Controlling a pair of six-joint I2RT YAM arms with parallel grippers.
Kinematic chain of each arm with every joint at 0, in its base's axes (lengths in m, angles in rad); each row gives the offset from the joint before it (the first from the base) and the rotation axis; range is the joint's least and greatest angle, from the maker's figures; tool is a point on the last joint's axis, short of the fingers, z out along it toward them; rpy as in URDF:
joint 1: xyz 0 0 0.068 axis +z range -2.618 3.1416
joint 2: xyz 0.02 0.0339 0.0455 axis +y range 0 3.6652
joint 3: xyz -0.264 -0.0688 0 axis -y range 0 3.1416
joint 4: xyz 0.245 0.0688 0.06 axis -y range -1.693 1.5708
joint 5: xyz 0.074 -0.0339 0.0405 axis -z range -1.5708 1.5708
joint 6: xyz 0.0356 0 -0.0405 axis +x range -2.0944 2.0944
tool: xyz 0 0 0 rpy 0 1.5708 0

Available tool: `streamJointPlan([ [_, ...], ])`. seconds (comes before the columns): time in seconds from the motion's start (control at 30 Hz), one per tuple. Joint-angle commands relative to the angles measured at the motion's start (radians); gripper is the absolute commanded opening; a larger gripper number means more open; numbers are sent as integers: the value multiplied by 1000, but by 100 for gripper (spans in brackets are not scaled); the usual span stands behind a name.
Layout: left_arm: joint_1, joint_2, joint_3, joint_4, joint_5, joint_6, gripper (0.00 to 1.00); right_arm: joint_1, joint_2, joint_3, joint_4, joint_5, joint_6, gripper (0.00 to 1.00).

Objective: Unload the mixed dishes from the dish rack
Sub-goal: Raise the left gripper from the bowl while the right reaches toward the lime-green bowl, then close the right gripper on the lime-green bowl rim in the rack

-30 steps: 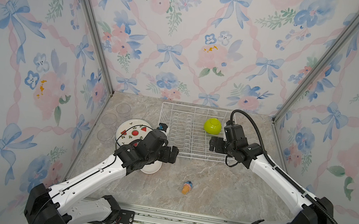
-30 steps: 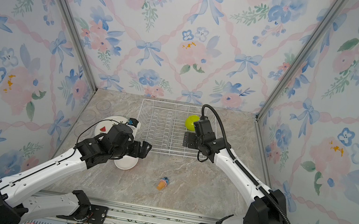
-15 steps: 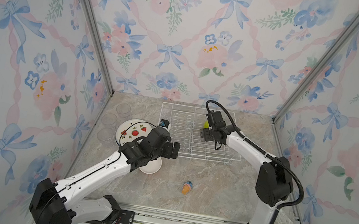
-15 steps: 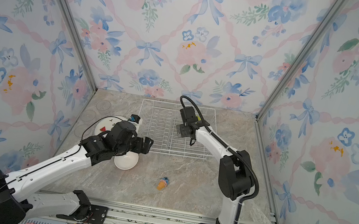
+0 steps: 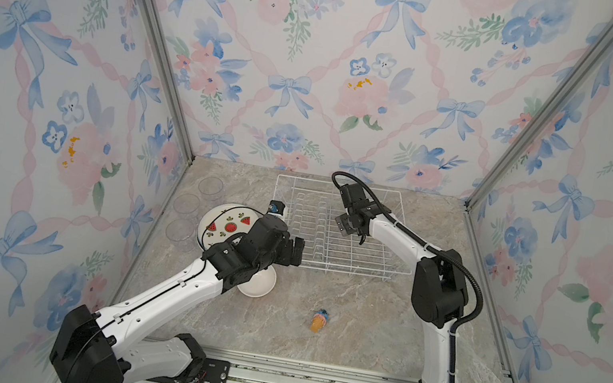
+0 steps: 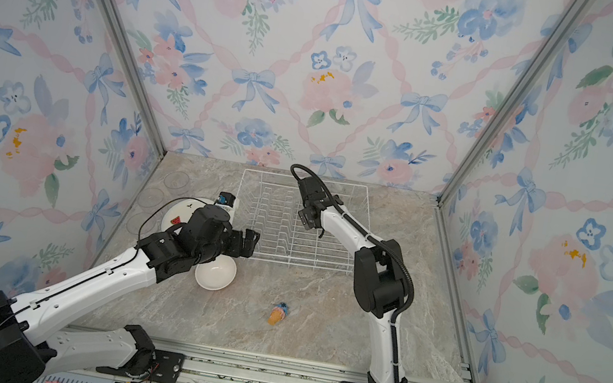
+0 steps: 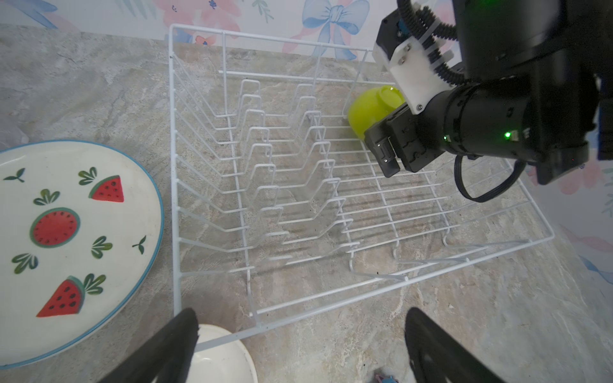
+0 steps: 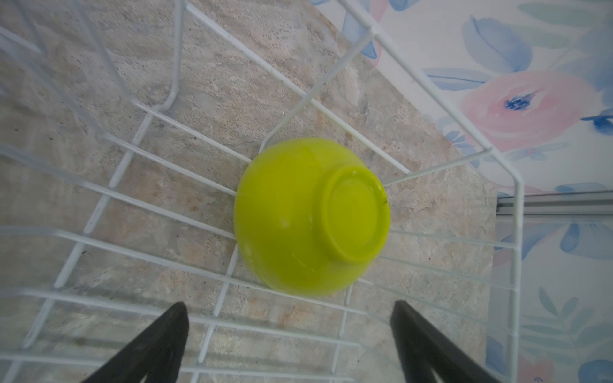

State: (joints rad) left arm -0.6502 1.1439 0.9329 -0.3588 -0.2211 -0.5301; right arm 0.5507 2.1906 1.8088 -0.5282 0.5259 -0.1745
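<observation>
**Right gripper.** The right gripper (image 8: pixel 288 303) has its jaws spread wide and holds nothing. It hangs inside the dish rack (image 8: pixel 517 199), above the rack floor and short of the lime-green bowl (image 8: pixel 298 215). The fingers do not touch the bowl.

**Lime-green bowl.** The bowl lies mouth down, foot ring up, on the wire floor in a far corner of the rack. In the left wrist view, the bowl (image 7: pixel 368 109) is partly covered by the right gripper (image 7: pixel 388 156). In both top views the right arm hides it.

**Left gripper.** The left gripper (image 7: pixel 298 318) is also spread wide and empty. In a top view, it (image 5: pixel 293 247) hovers at the near left corner of the dish rack (image 5: pixel 346 273).

**Dish rack.** The rows of upright prongs carry no plates.

**Items outside the rack.**
- A white bowl (image 5: pixel 260 284) sits mouth up on the table, under the left arm and just beside the rack's front corner.
- A watermelon plate (image 5: pixel 226 221) lies flat on the table to the left of the rack.
- Clear glasses (image 5: pixel 211 186) stand along the left wall.
- A small orange-and-blue toy (image 5: pixel 319 321) lies on the table in front of the rack, well apart from it.
</observation>
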Motion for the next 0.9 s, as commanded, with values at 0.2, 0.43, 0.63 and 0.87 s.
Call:
streamJointPlan([
  [0.2, 17, 7, -49, 51, -16, 12, 98, 14, 89, 69, 51, 82, -109, 97],
  [0.43, 26, 10, -55, 62, -12, 13, 98, 30, 149, 80, 123, 183, -182, 97],
  [0.63, 36, 24, -57, 67, 1, 10, 98, 31, 176, 80, 177, 241, -205, 97],
  [0.87, 49, 51, -54, 75, 16, 9, 98, 27, 157, 43, 279, 300, -215, 97],
])
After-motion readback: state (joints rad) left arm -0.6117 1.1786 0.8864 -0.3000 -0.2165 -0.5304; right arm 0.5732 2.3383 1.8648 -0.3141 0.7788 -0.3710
